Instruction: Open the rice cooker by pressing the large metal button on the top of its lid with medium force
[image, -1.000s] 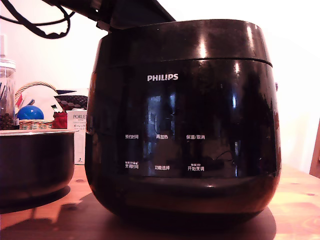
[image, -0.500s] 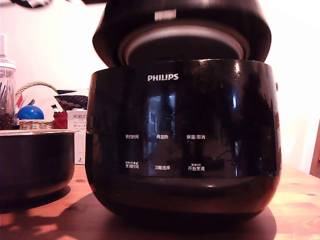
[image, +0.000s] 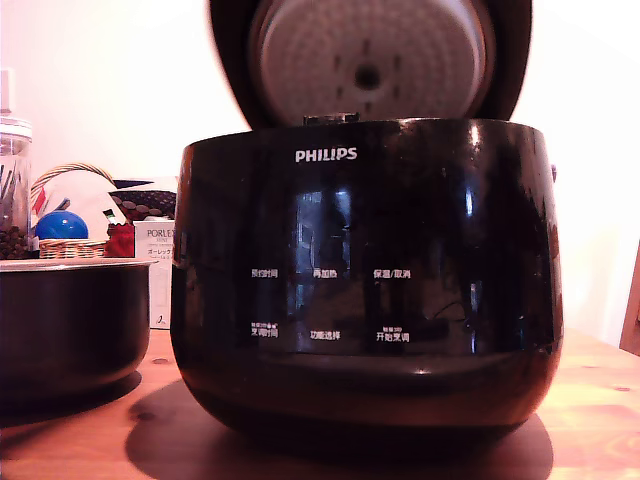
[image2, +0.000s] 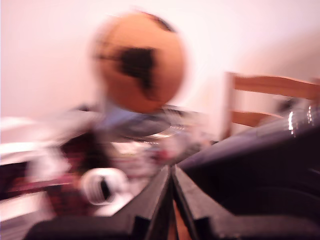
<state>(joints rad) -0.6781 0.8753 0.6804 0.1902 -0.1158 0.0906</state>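
Glossy black fills the centre of the exterior view: the rice cooker (image: 365, 290) stands on the wooden table (image: 590, 400), its lid (image: 370, 60) swung up at the top of the frame, perforated plate facing the camera. The risk now is the raised lid striking the arm, which this view does not show. Only the blurred wrist view shows the gripper (image2: 171, 192), fingers pressed nearly together, holding nothing, in the lower centre.
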